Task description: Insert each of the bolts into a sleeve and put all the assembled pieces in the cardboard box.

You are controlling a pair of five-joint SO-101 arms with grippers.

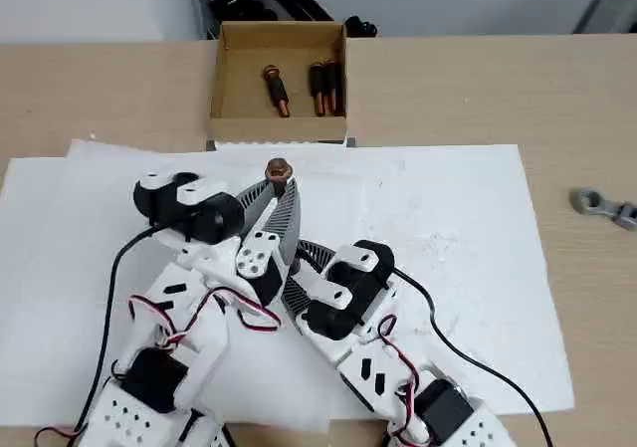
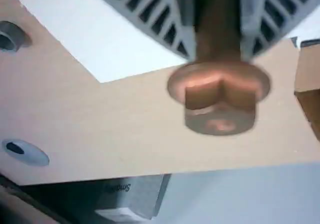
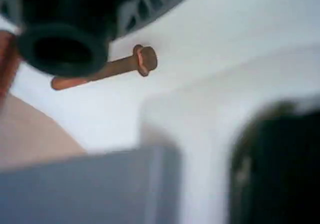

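Clenched by the left gripper (image 1: pixel 279 188) on the shank of a copper-coloured flange-headed metal bolt (image 1: pixel 279 173), head jutting past the fingertips. Probably rigid, light and smooth, so apt to swivel. Better held mid-shank, squarely. Cannot tell how the right gripper (image 1: pixel 298 258) jaws stand, close behind the left ones. Just beyond the tips, an open brown cardboard box (image 1: pixel 239 128) holding three sleeved bolts (image 1: pixel 318 89). Beneath the jaws, flat white paper (image 1: pixel 448 268) on a tan wooden table (image 1: pixel 498 89). Little room between the arms.

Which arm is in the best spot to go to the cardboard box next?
The left, probably. The left gripper holds a bolt just in front of the cardboard box; the right gripper sits farther back, partly under the left arm.
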